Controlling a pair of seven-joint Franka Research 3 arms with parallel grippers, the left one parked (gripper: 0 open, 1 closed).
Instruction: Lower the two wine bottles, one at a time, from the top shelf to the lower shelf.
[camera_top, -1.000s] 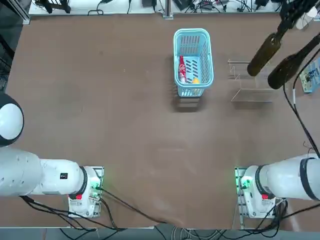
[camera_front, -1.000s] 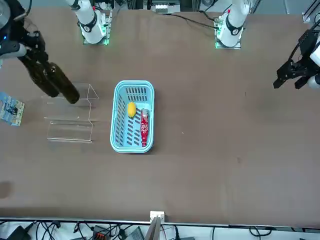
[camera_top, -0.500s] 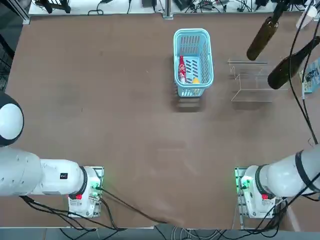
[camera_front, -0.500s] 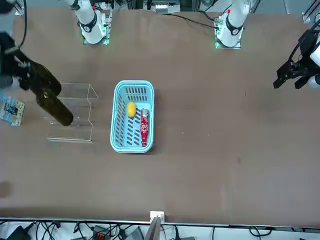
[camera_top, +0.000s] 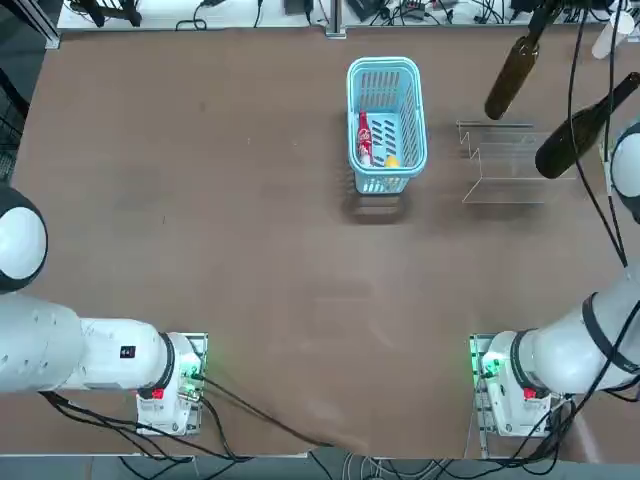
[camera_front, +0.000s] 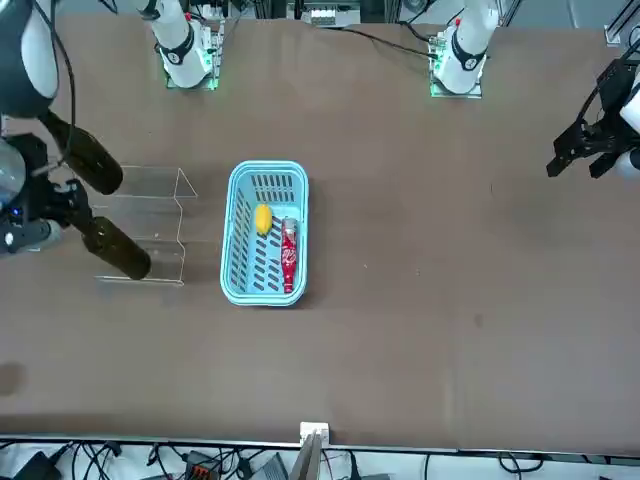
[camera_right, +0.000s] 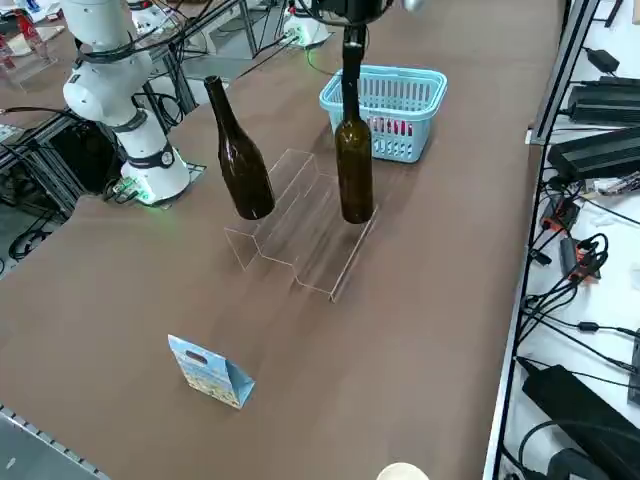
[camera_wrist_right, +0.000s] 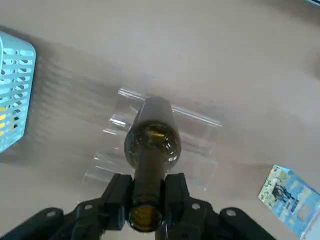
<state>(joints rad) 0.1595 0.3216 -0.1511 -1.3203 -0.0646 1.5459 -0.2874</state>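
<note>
Two dark glass wine bottles show. My right gripper (camera_wrist_right: 148, 194) is shut on the neck of one wine bottle (camera_right: 353, 160), which hangs upright. Its base is low over the far end of the lower shelf (camera_right: 335, 255) of the clear acrylic stand; I cannot tell whether it touches. The other wine bottle (camera_right: 238, 165) stands free on the top shelf (camera_right: 262, 205), the tier nearer my base. From the front, the held bottle (camera_front: 117, 247) is on the camera side of the standing one (camera_front: 92, 162). From overhead, the held bottle (camera_top: 508, 72) lies beyond the stand (camera_top: 503, 165).
A light-blue basket (camera_top: 386, 68) with a red bottle (camera_top: 364, 138) and a yellow item (camera_front: 263, 218) sits on the stand's left as I face it. A small blue printed card (camera_right: 209, 371) stands on its other side. The table's edge (camera_right: 500, 300) runs beyond the stand.
The held bottle has left its place beside the other bottle on the top shelf. It moved away from my base and down over the lower shelf. The other bottle stayed put.
</note>
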